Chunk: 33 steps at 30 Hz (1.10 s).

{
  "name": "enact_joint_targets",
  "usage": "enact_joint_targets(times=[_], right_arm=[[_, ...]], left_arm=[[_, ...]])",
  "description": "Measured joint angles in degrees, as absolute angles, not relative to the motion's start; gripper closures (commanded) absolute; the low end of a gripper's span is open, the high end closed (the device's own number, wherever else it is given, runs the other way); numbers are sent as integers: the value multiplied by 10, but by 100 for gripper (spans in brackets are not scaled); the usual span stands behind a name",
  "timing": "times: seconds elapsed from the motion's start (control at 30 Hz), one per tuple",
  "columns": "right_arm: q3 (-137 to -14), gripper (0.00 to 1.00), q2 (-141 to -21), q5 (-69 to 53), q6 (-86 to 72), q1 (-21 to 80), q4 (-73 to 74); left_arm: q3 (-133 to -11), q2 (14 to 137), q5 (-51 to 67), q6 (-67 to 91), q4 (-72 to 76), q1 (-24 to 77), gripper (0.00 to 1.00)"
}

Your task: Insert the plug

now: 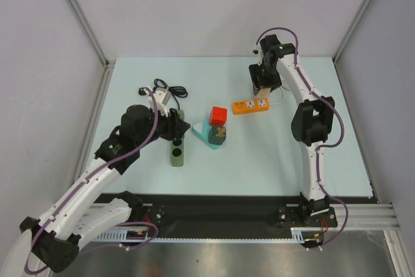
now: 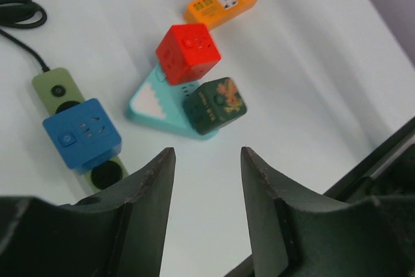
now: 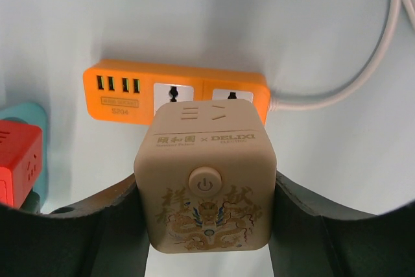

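A thin black cord lies looped (image 1: 171, 89) at the back left, with a small black plug (image 1: 144, 91) at its end. Only the cord's loop (image 2: 23, 14) shows in the left wrist view, running to a green power strip (image 2: 57, 89). My left gripper (image 2: 207, 154) is open and empty, above bare table beside the green strip (image 1: 177, 152). My right gripper (image 3: 204, 192) is shut on a beige cube adapter (image 3: 204, 173) and holds it just above the orange power strip (image 3: 130, 89), near its sockets. In the top view that gripper (image 1: 262, 89) is beside the strip (image 1: 251, 106).
A blue cube (image 2: 82, 133) sits on the green strip. A red cube (image 2: 188, 52) and a dark green cube (image 2: 215, 104) rest on a teal triangular block (image 2: 152, 102) mid-table. The orange strip's white cord (image 3: 343, 89) curves off to the right. The table's near edge (image 2: 382, 154) is close.
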State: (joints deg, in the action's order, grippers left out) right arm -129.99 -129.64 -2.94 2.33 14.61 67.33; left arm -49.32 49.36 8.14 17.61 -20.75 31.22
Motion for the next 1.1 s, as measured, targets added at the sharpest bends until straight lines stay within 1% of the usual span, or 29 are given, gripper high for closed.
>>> enact_joint_targets(times=[0.23,0.4,0.5,0.67,1.1], right_arm=[[-1292,100,-1299,-11,15,153,690],[-1249,100,-1299,-9,12,150,677],[-1214,100,-1299,-9,10,145,665],[-1192,100,-1295,-15,7,136,634],[-1189,100,-1295,-25,6,129,622]], left_arm=[[-467,475,43,127,-215,312,44],[-456,467,36,114,-213,312,42],[-453,467,36,113,-212,312,42],[-453,467,36,110,-211,312,42],[-449,467,34,109,-211,312,42]])
